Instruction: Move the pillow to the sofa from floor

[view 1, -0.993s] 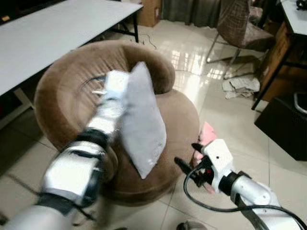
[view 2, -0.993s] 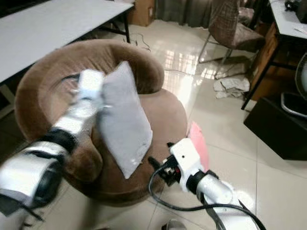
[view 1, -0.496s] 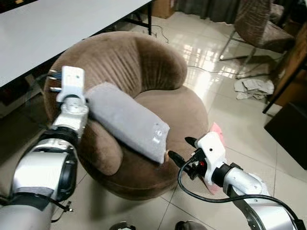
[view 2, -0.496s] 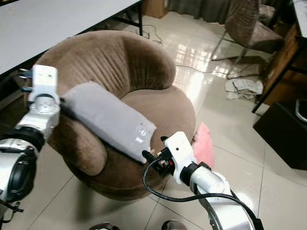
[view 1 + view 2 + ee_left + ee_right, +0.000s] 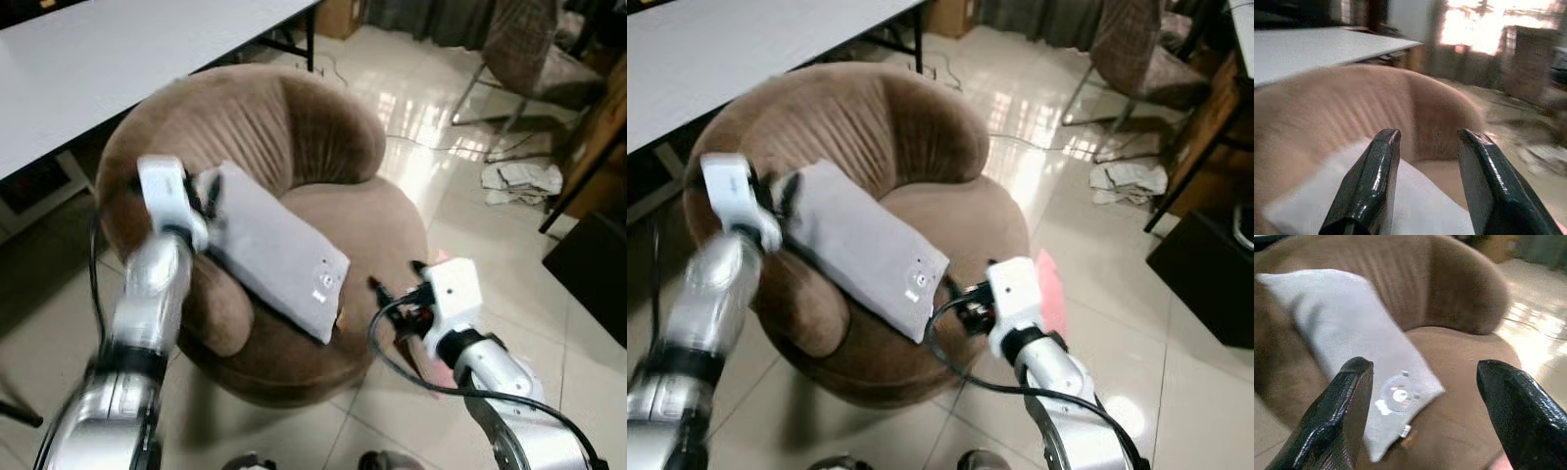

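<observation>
In the left eye view, the grey pillow (image 5: 274,253) is seen lying slantwise across the brown round sofa (image 5: 294,127), from its left arm down to the seat's near edge. The left claw (image 5: 206,196) is placed at the pillow's far left corner. In the left wrist view, its fingers (image 5: 1369,188) are parted, nothing gripped. In the right wrist view, the right claw (image 5: 1420,426) is spread wide and empty, near the pillow's lower end.

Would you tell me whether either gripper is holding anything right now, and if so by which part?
Nothing is held. The left gripper is open beside the pillow's upper end; the right gripper is open too.
</observation>
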Motion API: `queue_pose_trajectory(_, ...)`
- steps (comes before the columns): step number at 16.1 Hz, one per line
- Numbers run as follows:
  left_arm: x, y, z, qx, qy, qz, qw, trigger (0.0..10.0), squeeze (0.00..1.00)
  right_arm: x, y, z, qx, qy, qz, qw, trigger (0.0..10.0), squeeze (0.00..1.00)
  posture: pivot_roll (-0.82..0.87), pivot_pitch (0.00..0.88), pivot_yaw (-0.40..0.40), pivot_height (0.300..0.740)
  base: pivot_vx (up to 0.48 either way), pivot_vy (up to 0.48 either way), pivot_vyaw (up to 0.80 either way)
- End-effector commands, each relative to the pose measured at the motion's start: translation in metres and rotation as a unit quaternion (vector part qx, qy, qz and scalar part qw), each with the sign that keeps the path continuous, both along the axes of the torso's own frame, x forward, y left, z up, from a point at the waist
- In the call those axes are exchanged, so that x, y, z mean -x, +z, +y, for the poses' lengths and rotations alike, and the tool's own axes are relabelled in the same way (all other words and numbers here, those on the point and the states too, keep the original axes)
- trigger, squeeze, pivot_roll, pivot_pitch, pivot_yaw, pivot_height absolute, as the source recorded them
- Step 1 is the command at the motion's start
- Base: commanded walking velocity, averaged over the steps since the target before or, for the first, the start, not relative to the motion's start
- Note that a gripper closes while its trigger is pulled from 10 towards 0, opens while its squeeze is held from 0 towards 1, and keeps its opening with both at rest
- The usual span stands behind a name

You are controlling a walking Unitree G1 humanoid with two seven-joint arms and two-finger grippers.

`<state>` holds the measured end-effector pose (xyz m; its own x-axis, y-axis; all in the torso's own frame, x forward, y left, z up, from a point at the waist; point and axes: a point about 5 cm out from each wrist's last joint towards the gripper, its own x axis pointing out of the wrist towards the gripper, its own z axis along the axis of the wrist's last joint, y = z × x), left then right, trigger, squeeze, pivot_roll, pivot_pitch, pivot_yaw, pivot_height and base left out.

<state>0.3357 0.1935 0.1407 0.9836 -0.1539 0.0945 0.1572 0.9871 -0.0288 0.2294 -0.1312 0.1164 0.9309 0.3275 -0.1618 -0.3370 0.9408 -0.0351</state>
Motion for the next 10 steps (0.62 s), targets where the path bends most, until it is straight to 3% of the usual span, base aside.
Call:
queue_pose_trajectory(1,0.011,0.014,-0.009,-0.016,-0.029,-0.034,0.999,10.0,0.0,-0.002,0.002,-0.007,0.004,-0.039,-0.013,0.999,10.0,0.0,-0.07,0.073,0.025,0.74,0.0,0.0,0.0)
queue_pose_trajectory(2,0.027,0.007,-0.013,-0.023,-0.03,-0.031,0.999,10.0,0.0,-0.004,0.001,-0.008,0.008,-0.052,-0.017,0.998,10.0,0.0,-0.06,0.068,0.017,0.74,0.0,0.0,0.0)
queue_pose_trajectory(3,0.032,0.005,-0.014,-0.024,-0.03,-0.027,0.999,10.0,0.0,-0.005,0.001,-0.008,0.01,-0.051,-0.019,0.998,10.0,0.0,-0.06,0.066,0.016,0.74,0.0,0.0,0.0)
queue_pose_trajectory(5,0.047,-0.002,-0.019,-0.009,-0.027,-0.004,1.0,10.0,0.0,-0.011,0.004,-0.006,0.015,-0.045,-0.028,0.998,10.0,0.0,-0.05,0.054,0.004,0.74,0.0,-0.452,0.0)
queue_pose_trajectory(8,0.055,-0.002,-0.029,-0.028,-0.027,0.022,0.999,10.0,0.0,-0.015,0.003,-0.006,0.02,-0.052,-0.034,0.998,10.0,0.0,-0.05,0.04,0.003,0.74,0.0,-0.48,0.0)
queue_pose_trajectory(10,0.049,-0.003,-0.027,-0.042,-0.009,0.026,0.999,10.0,0.0,-0.018,0.002,-0.008,0.027,-0.059,-0.035,0.997,10.0,0.0,-0.05,0.04,0.007,0.74,0.0,-0.48,0.0)
